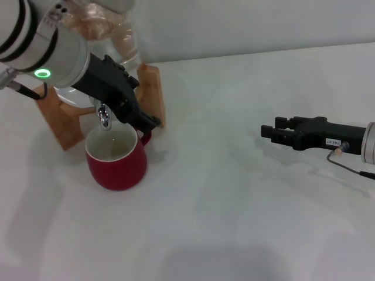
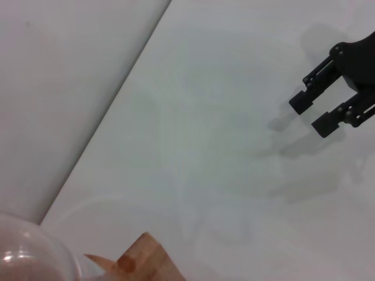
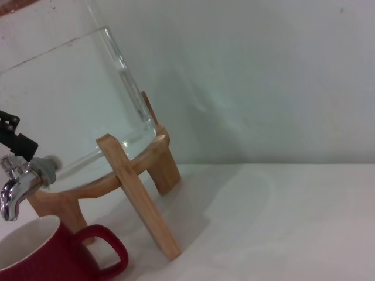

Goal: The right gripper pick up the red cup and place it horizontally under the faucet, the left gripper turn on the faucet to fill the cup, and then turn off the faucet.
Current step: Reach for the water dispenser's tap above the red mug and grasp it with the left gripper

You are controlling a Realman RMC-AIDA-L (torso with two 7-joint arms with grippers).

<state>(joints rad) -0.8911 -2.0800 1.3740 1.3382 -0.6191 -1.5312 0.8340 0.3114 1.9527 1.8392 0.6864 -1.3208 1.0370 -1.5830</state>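
Head view: the glossy dark-red ceramic cup [image 1: 117, 159] stands upright on the white table [image 1: 234, 205], directly beneath the small chrome faucet [image 1: 104, 117], its off-white inside open to the spout so that whatever runs out falls into it.
Cup handle: the red loop points toward the wooden stand's near leg [image 1: 153, 93], close to it.
Faucet mount: the spigot comes out of a clear glass jar [image 3: 70, 105] carried on a wooden stand [image 3: 135, 193], which keeps the spout above the cup's rim.
Left gripper: the black claw on the bulky white arm with the green light [image 1: 126, 105] reaches down over the faucet, at the lever; I judge it is there to work the lever. Whether its jaws clasp the lever or are parted I cannot tell, since the claw hides its own tips and the lever.
Right gripper: the black two-fingered claw with the small white label [image 1: 270, 130] rests low over the table, well apart from the cup, jaws parted with nothing between them; the placing looks done and it is out of the way.
Water: no stream is plainly visible at the spout, and how full the cup is cannot be told.
Stage, as a judgement: faucet step in hand.
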